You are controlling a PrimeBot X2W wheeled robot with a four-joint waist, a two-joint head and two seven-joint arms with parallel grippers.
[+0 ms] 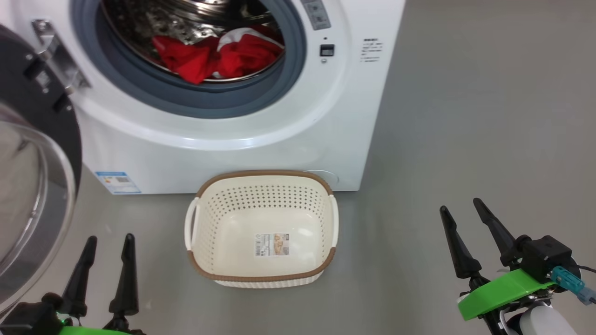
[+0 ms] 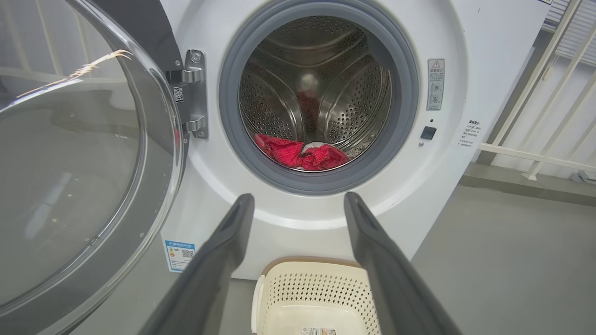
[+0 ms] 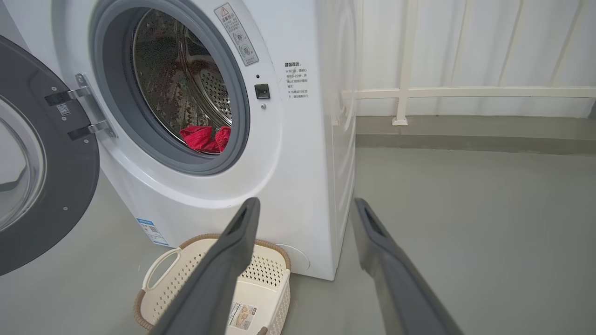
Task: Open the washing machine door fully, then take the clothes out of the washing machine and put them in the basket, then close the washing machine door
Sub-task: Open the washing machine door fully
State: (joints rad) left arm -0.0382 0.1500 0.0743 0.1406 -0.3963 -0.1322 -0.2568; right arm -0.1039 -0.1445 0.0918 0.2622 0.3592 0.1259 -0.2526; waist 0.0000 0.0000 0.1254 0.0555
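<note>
Left gripper (image 1: 110, 237) and right gripper (image 1: 460, 204): both spread wide, nothing held, well above the floor (image 1: 465, 116) on the near side, one either side of the basket (image 1: 260, 174). Clothes (image 1: 219, 53) sit bunched at the bottom front of the drum (image 2: 321, 83), just behind the grey ring (image 1: 200, 100). Door (image 1: 32, 186) stands open at left.

My read: clothes are light, soft and limp, and may drape or snag on the ring. Pinch a thick red fold on top, not a flat edge.

Writing:
- blue label (image 1: 117, 182) with QR code, low left on the washer (image 1: 233, 139)
- warning-triangle sticker (image 2: 435, 83), right of the opening
- small print block (image 1: 371, 50)
- basket sticker (image 1: 272, 244)

All too small to read. Brand: can't tell.
</note>
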